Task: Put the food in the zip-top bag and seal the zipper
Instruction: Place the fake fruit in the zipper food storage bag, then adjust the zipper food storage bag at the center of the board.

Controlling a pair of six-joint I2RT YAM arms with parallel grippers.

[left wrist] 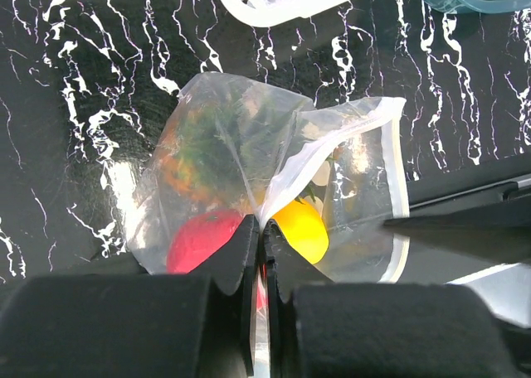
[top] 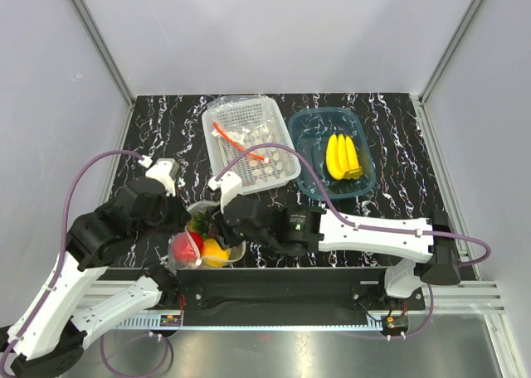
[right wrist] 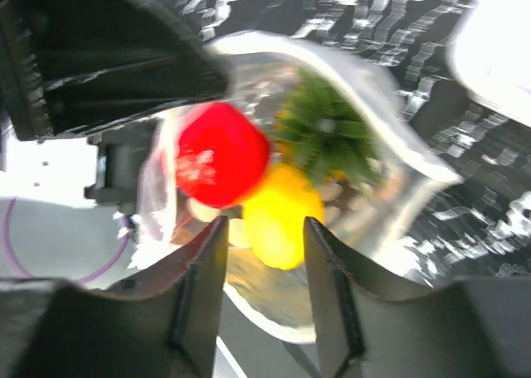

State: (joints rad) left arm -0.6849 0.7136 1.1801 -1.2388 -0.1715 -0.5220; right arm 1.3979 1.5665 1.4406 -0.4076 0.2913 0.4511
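- My left gripper (left wrist: 263, 233) pinches the open zip-top bag's rim at the table (top: 166, 138) edge nearest me.
- My right gripper (right wrist: 265, 229) hangs spread over the red fruit (right wrist: 220, 154) and lemon (right wrist: 278, 216) inside.
- The banana bunch (top: 342, 156) lies in the blue tub (top: 309, 129).

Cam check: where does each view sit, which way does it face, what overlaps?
Top external: above and behind the bases, looking down at the black marbled table; left arm and right arm show.
Left wrist: looking down past the left gripper, shut on the clear dotted zip-top bag.
Right wrist: low, looking across the open right gripper toward the bag; the left arm's dark body sits top left.
Shared: both wrist views show the red fruit and yellow lemon in the bag.
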